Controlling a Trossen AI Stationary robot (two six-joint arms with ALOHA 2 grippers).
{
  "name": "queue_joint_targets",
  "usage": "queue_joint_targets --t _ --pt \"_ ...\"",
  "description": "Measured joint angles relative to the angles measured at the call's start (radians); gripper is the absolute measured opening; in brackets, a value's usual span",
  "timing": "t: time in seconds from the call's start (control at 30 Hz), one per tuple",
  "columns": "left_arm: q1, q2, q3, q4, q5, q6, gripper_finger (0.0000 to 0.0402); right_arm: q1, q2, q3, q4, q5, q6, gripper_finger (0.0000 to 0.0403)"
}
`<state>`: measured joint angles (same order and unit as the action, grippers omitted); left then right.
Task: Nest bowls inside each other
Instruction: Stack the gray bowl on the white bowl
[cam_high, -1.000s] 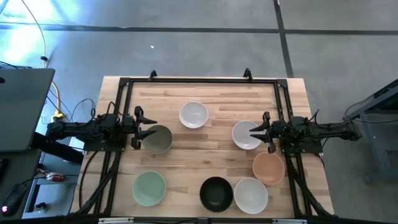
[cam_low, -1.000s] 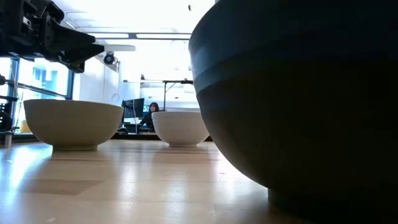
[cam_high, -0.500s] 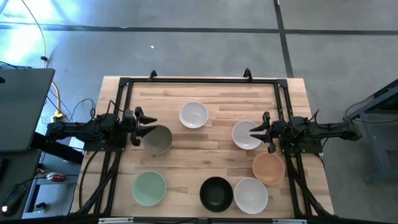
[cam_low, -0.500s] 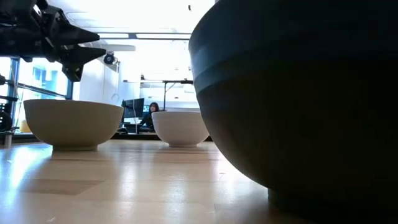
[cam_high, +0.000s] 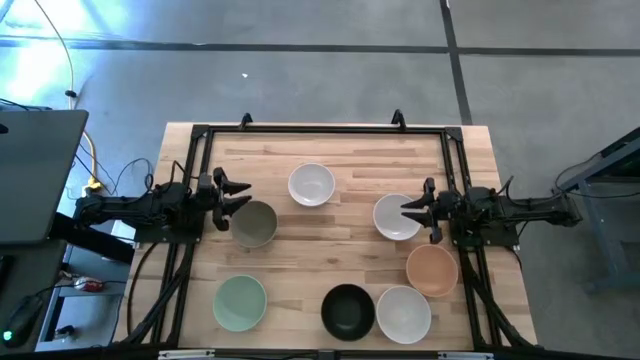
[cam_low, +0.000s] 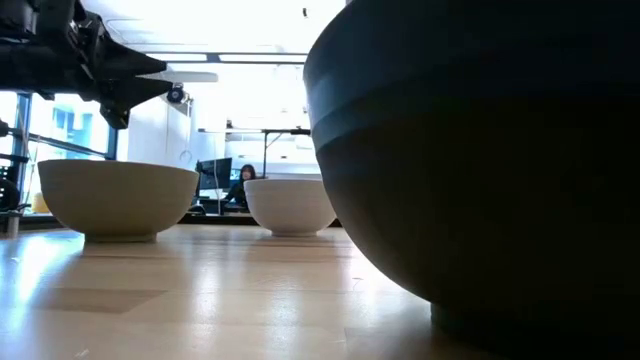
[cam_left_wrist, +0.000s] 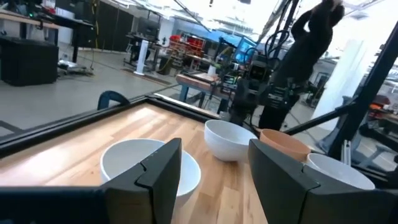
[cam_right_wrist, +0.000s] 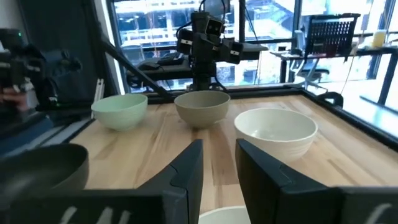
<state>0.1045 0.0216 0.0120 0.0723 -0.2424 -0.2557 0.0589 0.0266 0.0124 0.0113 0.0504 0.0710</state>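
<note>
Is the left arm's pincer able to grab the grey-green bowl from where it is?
No. The left pincer points level, part open, well above the grey-green bowl and off its back-left side, with nothing between them, but it must first turn down and move to it.

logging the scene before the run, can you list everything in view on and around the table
white bowls: 3; back centre, right by the right gripper, front right
grey-olive bowl: 1, left, just past the left gripper
mint bowl: 1, front left
black bowl: 1, front centre
peach bowl: 1, right
table: 1, light wood
left gripper: part open, well above the grey-olive bowl and off its back-left side
right gripper: over the right white bowl
</note>
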Motion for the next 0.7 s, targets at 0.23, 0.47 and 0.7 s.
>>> queue_joint_targets --t 0.23,0.47,0.7 --pt "0.0 0.0 0.0 0.021 0.004 -0.037 0.0177 0.0 0.0 0.0 0.0 0.0 0.044 0.0084" --pt "0.0 0.0 0.0 0.088 0.088 -0.124 0.0177 0.0 0.0 0.0 0.0 0.0 0.034 0.0084" --pt "-0.001 0.0 0.0 0.078 -0.019 -0.082 0.0177 0.0 0.0 0.0 0.0 0.002 -0.024 0.0084"
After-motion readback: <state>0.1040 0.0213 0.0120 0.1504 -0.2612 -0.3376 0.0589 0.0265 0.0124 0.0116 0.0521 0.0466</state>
